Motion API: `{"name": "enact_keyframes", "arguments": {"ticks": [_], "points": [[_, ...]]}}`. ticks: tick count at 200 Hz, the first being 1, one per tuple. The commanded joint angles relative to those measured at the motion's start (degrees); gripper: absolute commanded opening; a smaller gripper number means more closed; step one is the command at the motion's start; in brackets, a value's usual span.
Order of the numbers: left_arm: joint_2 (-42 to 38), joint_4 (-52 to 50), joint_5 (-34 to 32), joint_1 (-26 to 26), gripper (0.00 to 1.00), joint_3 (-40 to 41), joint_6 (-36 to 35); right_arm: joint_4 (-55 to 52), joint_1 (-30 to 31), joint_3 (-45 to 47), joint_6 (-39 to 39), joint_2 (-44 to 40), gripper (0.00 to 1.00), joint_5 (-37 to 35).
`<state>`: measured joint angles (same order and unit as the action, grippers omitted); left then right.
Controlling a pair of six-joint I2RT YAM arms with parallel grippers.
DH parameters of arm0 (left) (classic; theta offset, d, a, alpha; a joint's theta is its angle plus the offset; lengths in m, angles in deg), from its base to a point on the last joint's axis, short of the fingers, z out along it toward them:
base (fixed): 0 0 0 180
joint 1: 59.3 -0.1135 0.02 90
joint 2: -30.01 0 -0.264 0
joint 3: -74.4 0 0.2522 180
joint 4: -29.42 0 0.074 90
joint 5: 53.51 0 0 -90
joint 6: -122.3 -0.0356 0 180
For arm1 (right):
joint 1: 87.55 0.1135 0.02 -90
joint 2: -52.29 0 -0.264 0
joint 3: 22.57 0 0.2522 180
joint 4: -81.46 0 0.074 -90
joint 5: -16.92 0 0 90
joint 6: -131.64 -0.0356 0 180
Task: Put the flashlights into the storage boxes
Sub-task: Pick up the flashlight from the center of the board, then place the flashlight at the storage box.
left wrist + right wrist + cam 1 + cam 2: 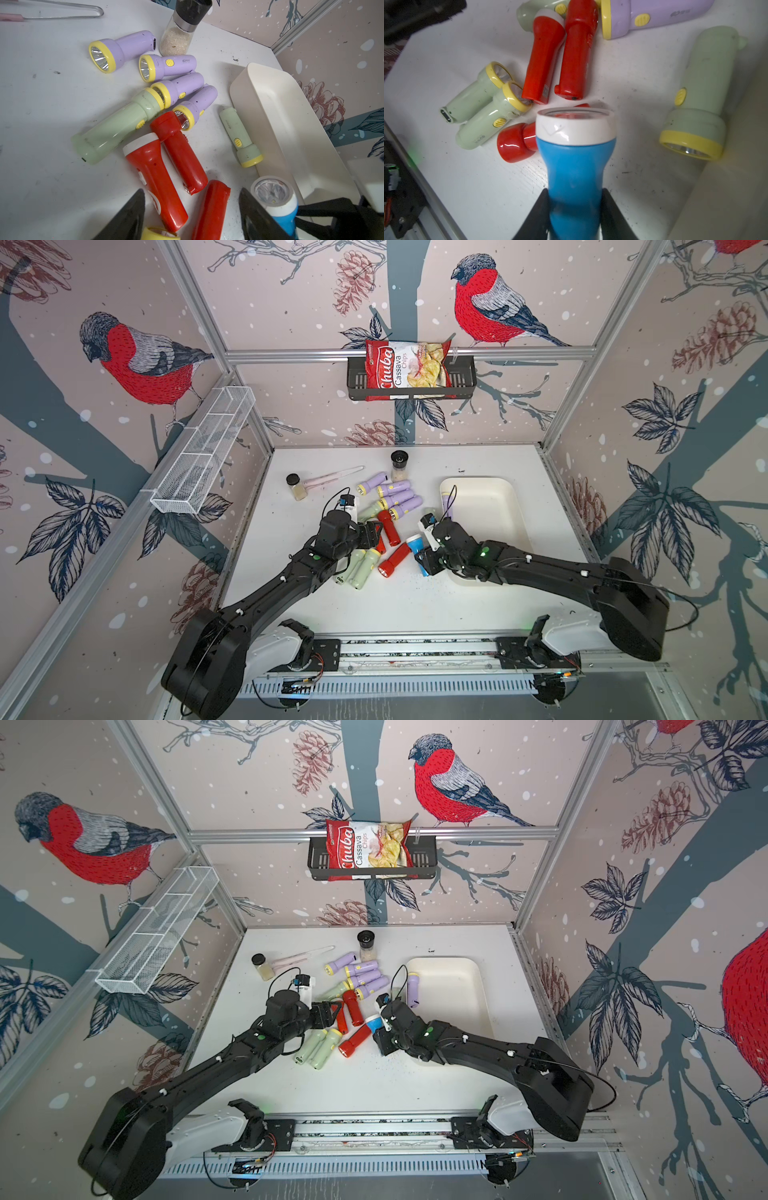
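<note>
Right end effector [575, 199]: jaws clamped on the barrel of the blue flashlight [575, 158], white head pointing away from the wrist. It is just outside the long wall of the cream tray [505, 489]. It is clear of the surface [415, 605].

Left end effector [191, 189]: jaws part open, empty, well above the red flashlights [180, 153].

In the way: a pale green flashlight [239, 135] lies along the tray's outer wall, touching it. A red one [517, 143] lies just beside the blue head.

Tray holds one lilac flashlight [412, 990], against its wall.

Lilac cluster [399, 497] and pale green pair [359, 568] lie loose on the surface. Beyond them stand two black-lidded jars [399, 464] and pink-handled tongs [332, 477].
</note>
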<state>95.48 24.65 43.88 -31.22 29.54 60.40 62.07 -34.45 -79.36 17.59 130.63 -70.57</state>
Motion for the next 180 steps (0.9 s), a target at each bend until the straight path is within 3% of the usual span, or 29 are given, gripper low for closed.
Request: {"name": "enact_keyframes", "arguments": {"ticks": [1, 87, 122, 180], "points": [[1.4, 4.2, 0.2, 1.0, 0.71, -1.5, -1.7, 6.1, -2.7, 1.2, -1.6, -2.5, 0.34, 3.6], [13.0, 12.0, 4.1, 5.4, 0.70, -7.8, -0.9, 6.7, -24.3, 0.9, 0.6, -4.5, 0.34, 15.3], [17.0, 11.5, 5.1, 6.4, 0.69, -10.2, -0.9, 3.1, -32.4, -0.9, 0.0, -0.4, 0.34, 15.1], [18.0, 11.0, 4.6, 6.8, 0.69, -9.9, -0.5, 3.6, -35.3, -2.9, 0.6, 8.8, 0.35, 17.1]]}}
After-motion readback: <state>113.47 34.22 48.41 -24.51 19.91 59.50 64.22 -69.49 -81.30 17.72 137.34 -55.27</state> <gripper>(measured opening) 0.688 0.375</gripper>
